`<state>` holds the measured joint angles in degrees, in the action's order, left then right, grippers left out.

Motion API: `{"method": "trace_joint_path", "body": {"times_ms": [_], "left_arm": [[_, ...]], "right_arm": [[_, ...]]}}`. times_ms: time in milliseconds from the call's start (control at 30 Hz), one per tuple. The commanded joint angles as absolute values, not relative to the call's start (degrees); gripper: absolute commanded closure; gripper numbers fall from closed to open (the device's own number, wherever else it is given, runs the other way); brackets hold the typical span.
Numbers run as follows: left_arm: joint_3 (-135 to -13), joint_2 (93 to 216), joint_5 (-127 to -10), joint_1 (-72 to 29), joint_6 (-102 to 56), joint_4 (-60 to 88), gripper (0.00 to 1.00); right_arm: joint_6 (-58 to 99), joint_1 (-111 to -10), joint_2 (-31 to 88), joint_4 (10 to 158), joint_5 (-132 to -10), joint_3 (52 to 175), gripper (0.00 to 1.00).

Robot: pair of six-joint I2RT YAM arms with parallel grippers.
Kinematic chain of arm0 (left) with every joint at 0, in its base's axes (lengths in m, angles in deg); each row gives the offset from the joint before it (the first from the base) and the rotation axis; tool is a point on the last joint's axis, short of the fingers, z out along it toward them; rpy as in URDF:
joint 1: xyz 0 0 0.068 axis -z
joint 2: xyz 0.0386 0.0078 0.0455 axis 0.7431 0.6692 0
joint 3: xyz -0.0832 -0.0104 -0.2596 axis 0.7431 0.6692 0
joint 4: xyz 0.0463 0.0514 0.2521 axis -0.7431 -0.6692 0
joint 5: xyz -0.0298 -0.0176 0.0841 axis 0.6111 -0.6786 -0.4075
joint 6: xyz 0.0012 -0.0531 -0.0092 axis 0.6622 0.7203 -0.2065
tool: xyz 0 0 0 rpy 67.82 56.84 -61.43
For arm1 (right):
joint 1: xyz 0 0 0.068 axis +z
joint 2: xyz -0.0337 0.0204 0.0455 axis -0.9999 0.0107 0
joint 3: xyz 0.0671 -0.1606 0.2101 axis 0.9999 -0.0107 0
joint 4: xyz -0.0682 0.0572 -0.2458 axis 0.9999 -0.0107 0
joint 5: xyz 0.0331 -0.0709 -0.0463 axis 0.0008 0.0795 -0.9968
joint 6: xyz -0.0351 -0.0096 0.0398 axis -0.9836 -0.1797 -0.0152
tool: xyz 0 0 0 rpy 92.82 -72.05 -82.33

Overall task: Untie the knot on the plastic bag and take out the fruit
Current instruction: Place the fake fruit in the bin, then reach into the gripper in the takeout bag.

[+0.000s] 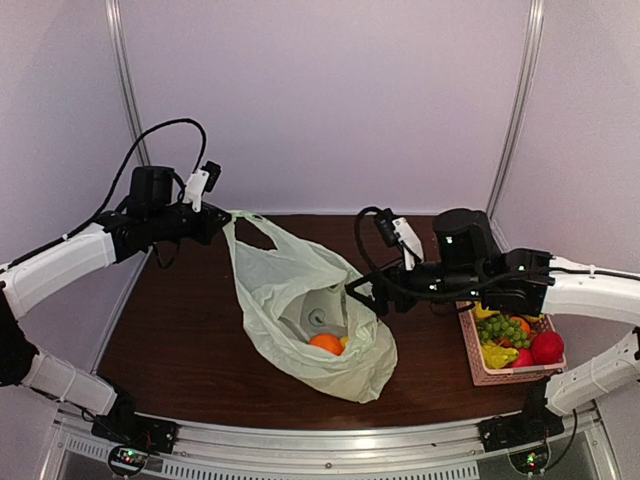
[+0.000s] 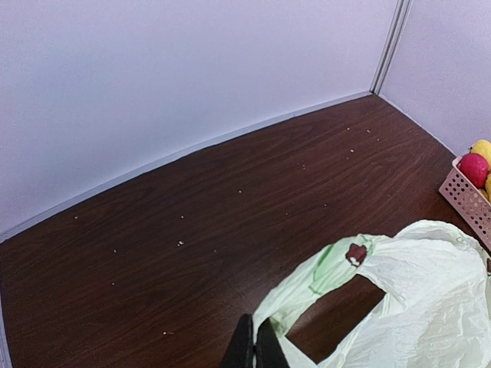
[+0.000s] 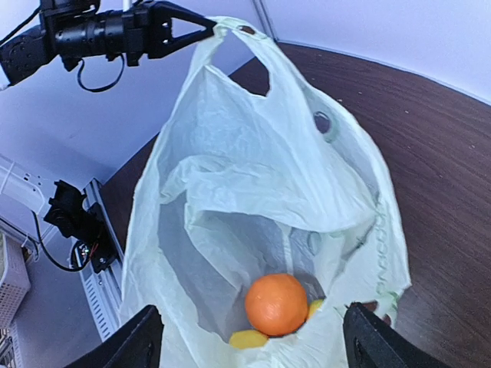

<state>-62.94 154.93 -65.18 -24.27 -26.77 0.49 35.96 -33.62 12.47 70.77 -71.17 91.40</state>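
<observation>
The pale green plastic bag (image 1: 300, 300) lies open on the table, and no knot shows; its handle loops are apart. My left gripper (image 2: 255, 346) is shut on one handle loop (image 2: 322, 276) and holds it up at the back left; it also shows in the top view (image 1: 224, 222). My right gripper (image 1: 362, 297) is open wide at the right edge of the bag's mouth. In the right wrist view the right gripper (image 3: 252, 326) frames the opening. Inside lie a round orange (image 3: 276, 303) and yellow fruit (image 3: 248, 338), partly hidden by the plastic.
A pink slatted basket (image 1: 478, 366) stands at the right, under my right arm, holding green grapes (image 1: 505, 328), a red fruit (image 1: 547, 347) and yellow fruit (image 1: 497, 355). Pale walls close the back and sides. The basket's corner shows in the left wrist view (image 2: 466, 198).
</observation>
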Motion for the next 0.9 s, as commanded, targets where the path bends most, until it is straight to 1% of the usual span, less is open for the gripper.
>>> {"method": "trace_joint_path", "body": {"times_ms": [0,167,500,600,867], "left_arm": [[-64.05,153.11,-65.01,-24.35,-26.75,1.83,1.00],[-64.12,152.84,-65.06,-24.35,-26.83,1.84,1.00],[-64.14,153.05,-64.68,-24.35,-26.83,1.91,1.00],[-64.14,153.04,-64.82,-24.35,-26.84,1.74,1.00],[-64.14,153.34,-64.76,-24.35,-26.83,1.74,1.00]], "right_arm": [[32.70,-29.43,22.07,72.24,-70.43,98.88,0.21],[33.55,-27.90,33.15,64.45,-71.97,107.33,0.29],[34.81,-24.98,49.68,50.26,-78.35,119.27,0.29],[34.73,-24.77,52.74,47.47,-80.20,121.13,0.28],[34.64,-24.78,57.66,47.61,-82.55,120.47,0.20]]}}
